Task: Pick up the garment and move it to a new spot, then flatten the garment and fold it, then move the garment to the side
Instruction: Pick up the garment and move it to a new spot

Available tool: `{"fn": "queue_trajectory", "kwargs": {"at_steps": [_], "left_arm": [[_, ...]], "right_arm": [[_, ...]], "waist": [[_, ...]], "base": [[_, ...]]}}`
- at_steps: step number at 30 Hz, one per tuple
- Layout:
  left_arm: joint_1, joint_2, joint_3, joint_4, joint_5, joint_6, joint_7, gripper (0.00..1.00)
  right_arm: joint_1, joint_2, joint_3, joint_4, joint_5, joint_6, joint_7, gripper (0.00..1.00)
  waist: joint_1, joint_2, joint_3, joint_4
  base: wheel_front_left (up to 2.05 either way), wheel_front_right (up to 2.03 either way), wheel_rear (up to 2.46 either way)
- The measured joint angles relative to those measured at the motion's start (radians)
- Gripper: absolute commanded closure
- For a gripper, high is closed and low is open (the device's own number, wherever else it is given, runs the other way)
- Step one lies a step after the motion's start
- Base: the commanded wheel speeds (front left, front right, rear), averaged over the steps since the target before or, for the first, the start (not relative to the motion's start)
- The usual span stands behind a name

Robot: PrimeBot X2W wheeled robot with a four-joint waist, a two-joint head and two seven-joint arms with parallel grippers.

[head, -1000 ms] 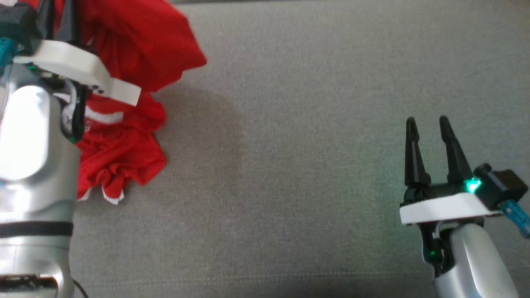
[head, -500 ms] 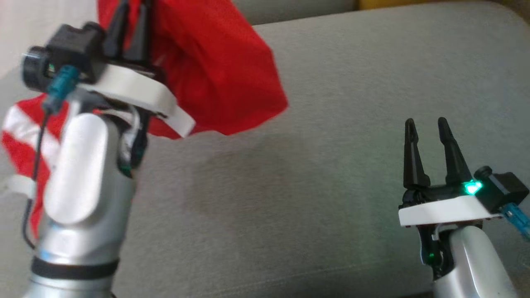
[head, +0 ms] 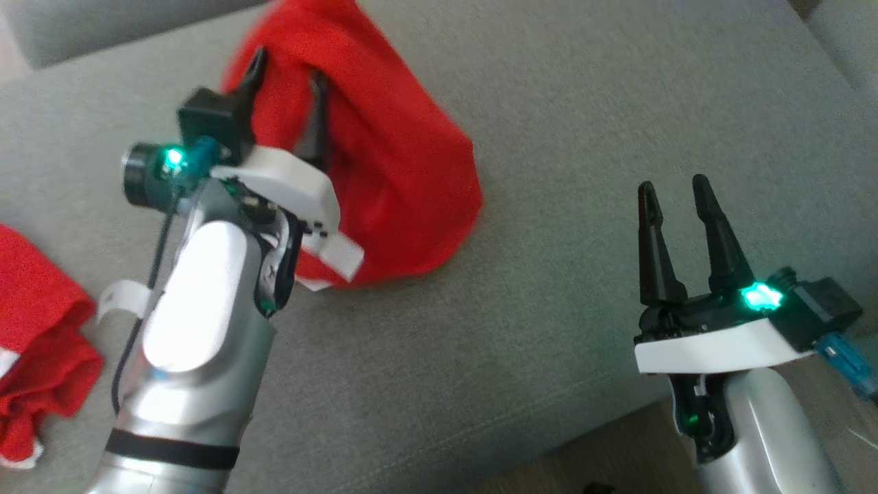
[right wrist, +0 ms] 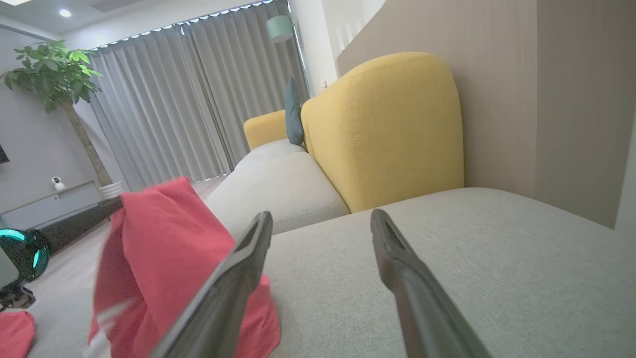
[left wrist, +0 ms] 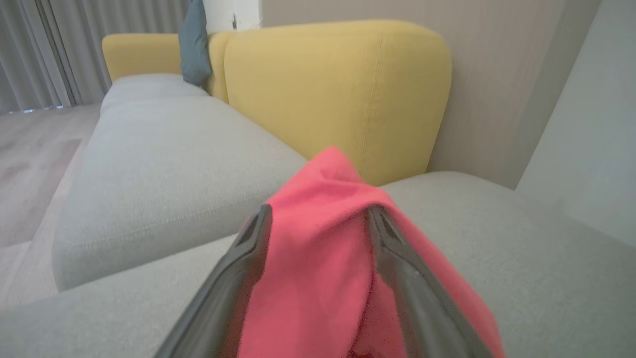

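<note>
Step 1, the move to a new spot, looks abt done: red garment (head: 405, 185) sits heaped on the grey sofa seat (head: 583, 103), upper mid in head view. L claw (head: 288, 68) stands wide, cloth loose btwn its fingers (left wrist: 231, 278). R claw (head: 673, 185) wide, empty, well apart. Next: draw L clear w/o snagging, then find edges to flatten.

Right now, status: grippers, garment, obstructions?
Left gripper open, fingers astride red garment, heaped on grey sofa seat. Right gripper open, holding nothing. Second red bundle apart, far left.
</note>
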Motion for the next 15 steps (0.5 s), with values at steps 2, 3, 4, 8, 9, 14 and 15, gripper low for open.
{"fn": "queue_trajectory", "kwargs": {"at_steps": [2, 3, 4, 8, 9, 14, 15], "left_arm": [[-0.001, -0.002, -0.002, 0.047, 0.004, 0.0, -0.021, 0.0], [-0.004, -0.001, -0.001, 0.065, 0.003, 0.001, -0.035, 0.0], [-0.008, -0.002, -0.001, 0.079, 0.003, 0.0, -0.048, 0.0], [-0.023, -0.002, 0.005, 0.101, -0.014, -0.001, -0.105, 0.0], [-0.023, -0.002, 0.008, 0.101, -0.019, -0.001, -0.116, 0.0], [-0.003, 0.008, 0.021, 0.077, -0.032, 0.0, -0.154, 0.0], [0.013, 0.011, 0.025, 0.063, -0.032, 0.0, -0.158, 0.0]], "right_arm": [[0.0, 0.0, -0.002, -0.006, 0.006, 0.0, 0.0, 0.0], [0.0, 0.0, -0.004, -0.007, 0.006, 0.0, 0.0, 0.0], [0.0, 0.0, -0.007, -0.007, 0.006, 0.0, 0.0, 0.0], [0.0, 0.0, -0.025, -0.007, 0.002, 0.0, 0.0, 0.0], [0.0, 0.0, -0.031, -0.007, -0.004, 0.0, 0.0, 0.0], [0.002, 0.0, -0.044, -0.004, -0.035, 0.0, -0.003, 0.0], [0.003, 0.0, -0.045, -0.001, -0.042, 0.0, -0.003, 0.0]], "waist": [[0.0, 0.0, 0.022, -0.012], [0.0, 0.0, 0.032, -0.014], [0.0, 0.0, 0.041, -0.015], [0.0, 0.0, 0.047, 0.017], [0.0, 0.0, 0.044, 0.03], [0.0, 0.0, 0.017, 0.106], [0.0, 0.0, 0.01, 0.122]], "base": [[0.0, 0.0, 0.0], [0.0, 0.0, 0.0], [0.0, 0.0, 0.0], [0.0, 0.0, 0.0], [0.0, 0.0, 0.0], [0.0, 0.0, 0.0], [0.0, 0.0, 0.0]]}}
